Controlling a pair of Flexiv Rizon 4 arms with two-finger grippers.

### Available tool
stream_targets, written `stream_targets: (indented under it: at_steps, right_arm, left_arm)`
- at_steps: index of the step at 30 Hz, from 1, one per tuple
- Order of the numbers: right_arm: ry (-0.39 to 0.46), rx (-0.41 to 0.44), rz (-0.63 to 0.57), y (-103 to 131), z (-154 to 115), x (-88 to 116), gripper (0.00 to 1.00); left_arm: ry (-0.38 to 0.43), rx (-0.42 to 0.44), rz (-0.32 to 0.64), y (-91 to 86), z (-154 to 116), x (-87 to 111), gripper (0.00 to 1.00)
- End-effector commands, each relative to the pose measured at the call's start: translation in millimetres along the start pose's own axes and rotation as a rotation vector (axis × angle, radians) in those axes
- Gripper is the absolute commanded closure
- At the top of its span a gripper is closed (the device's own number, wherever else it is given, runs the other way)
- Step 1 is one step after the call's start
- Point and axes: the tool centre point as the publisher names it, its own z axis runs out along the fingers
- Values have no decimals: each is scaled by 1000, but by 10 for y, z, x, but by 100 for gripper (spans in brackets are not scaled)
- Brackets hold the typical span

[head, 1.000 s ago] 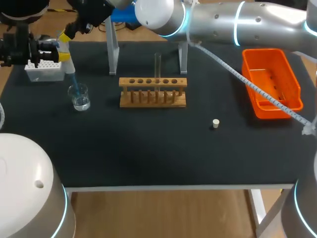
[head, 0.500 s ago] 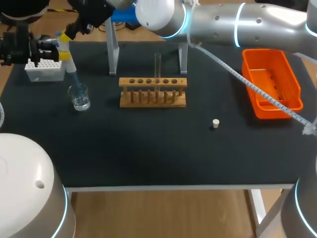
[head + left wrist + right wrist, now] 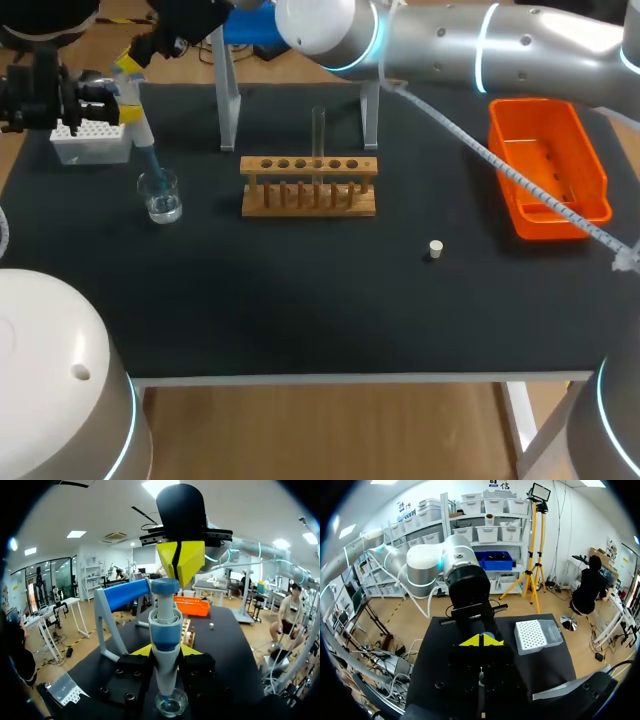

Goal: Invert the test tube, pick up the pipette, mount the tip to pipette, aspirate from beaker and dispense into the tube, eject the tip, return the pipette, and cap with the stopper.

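Observation:
My left gripper point(image 3: 128, 112) point(image 3: 165, 652) is shut on the blue-and-white pipette point(image 3: 135, 125) point(image 3: 165, 630), holding it upright at the table's far left. The pipette's blue tip point(image 3: 150, 165) dips into the small glass beaker point(image 3: 161, 196) point(image 3: 171, 703). My right arm reaches across the table, and its gripper point(image 3: 128, 64) point(image 3: 181, 560) point(image 3: 481, 641) is shut, empty, right over the pipette's plunger point(image 3: 165, 586). The test tube point(image 3: 319, 130) stands upright in the wooden rack point(image 3: 310, 186). The small white stopper point(image 3: 435, 248) lies on the mat to the right of the rack.
A white tip box point(image 3: 90, 142) point(image 3: 535, 636) sits just behind the beaker beside my left gripper. The pipette stand point(image 3: 228, 100) with its blue top rises behind the rack. An orange bin point(image 3: 547, 168) stands at the far right.
My right gripper has lifted slightly above the pipette's top, and the tip looks a darker blue. The left gripper and pipette have stayed put.

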Motion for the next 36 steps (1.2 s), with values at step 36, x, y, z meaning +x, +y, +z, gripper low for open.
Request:
stream_targets:
  at_steps: [36]
  right_arm:
    - [-2,-9,-6,97,71,-54,100]
  left_arm:
    - [-3,0,2,-2,0,7,100]
